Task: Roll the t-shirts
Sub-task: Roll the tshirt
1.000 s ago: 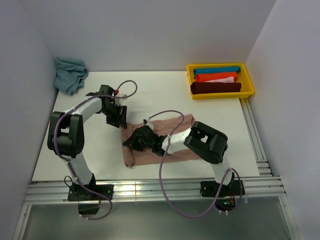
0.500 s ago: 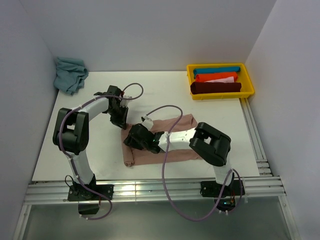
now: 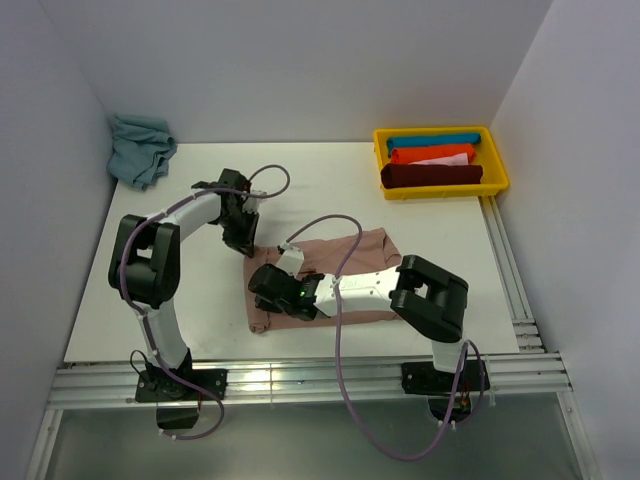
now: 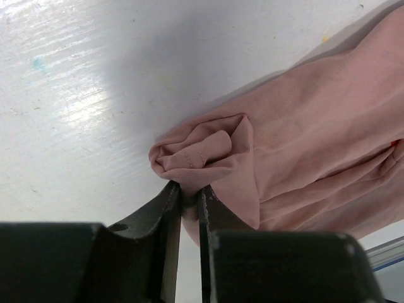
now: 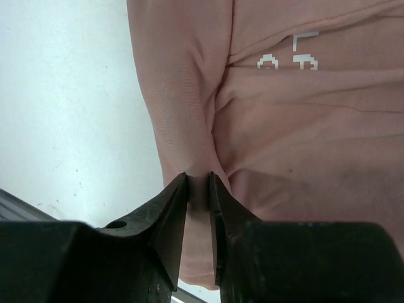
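A dusty pink t-shirt (image 3: 372, 246) lies folded into a long strip on the white table, its left end turned into a low roll (image 3: 258, 318). My left gripper (image 3: 243, 243) is at the far end of that roll. In the left wrist view it (image 4: 189, 192) is shut on a bunched fold of the pink t-shirt (image 4: 303, 126). My right gripper (image 3: 262, 288) sits over the roll's middle. The right wrist view shows it (image 5: 200, 189) shut on a pinched ridge of the t-shirt (image 5: 297, 126), close to small white print marks (image 5: 287, 61).
A yellow tray (image 3: 440, 192) at the back right holds rolled blue (image 3: 432, 141), orange (image 3: 430, 155) and dark red (image 3: 430, 176) shirts. A crumpled teal cloth (image 3: 138, 145) lies in the back left corner. Walls close three sides; metal rails (image 3: 300, 380) run along the near edge.
My left gripper came down to the shirt's far-left corner and closed on it. My right gripper shifted a little nearer, still shut on the cloth.
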Action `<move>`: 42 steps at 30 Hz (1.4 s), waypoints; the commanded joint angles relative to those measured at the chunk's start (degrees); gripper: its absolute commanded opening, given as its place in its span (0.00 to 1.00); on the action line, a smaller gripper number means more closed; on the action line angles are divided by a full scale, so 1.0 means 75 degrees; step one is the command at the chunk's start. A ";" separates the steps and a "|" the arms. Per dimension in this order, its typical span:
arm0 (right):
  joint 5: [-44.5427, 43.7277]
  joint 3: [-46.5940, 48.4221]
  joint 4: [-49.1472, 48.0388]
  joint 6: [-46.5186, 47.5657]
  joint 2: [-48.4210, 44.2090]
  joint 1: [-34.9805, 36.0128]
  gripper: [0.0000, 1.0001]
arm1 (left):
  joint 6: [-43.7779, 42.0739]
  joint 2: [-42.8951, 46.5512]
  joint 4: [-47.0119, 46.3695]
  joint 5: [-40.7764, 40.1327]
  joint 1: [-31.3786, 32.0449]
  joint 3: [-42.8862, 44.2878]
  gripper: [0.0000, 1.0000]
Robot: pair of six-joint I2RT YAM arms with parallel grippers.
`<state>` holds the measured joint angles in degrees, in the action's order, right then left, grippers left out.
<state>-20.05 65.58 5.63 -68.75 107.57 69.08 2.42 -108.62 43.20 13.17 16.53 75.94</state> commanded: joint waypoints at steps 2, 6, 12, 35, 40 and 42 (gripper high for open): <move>-0.0267 0.0115 0.0491 -0.0173 -0.0175 0.0153 0.22 | 0.0030 -0.0014 -0.0112 -0.0068 0.0092 0.0398 0.18; -0.0408 0.0139 0.0843 -0.0337 -0.0139 0.0223 0.11 | 0.0006 0.0068 -0.0065 0.0025 0.0092 0.0515 0.28; -0.0385 -0.0118 0.1019 -0.0677 0.0013 0.0328 0.04 | -0.0041 0.0443 -0.0100 0.0259 0.0069 0.0538 0.52; -0.0174 -0.0330 0.0773 -0.0443 0.0247 -0.0117 0.04 | -0.0791 0.0901 -0.0228 0.2510 -0.0693 -0.0727 0.56; -0.0034 -0.0342 0.0609 -0.0314 0.0306 -0.0199 0.04 | -0.0534 0.0398 -0.0392 0.2229 -0.0670 -0.0634 0.50; -0.0033 -0.0330 0.0551 -0.0267 0.0318 -0.0187 0.06 | -0.0428 0.0164 -0.0358 0.1878 -0.0611 -0.0401 0.47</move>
<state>-19.00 64.01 8.95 -72.40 108.16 68.49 -1.69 -105.21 42.13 29.06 11.44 70.39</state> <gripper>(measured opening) 0.113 0.476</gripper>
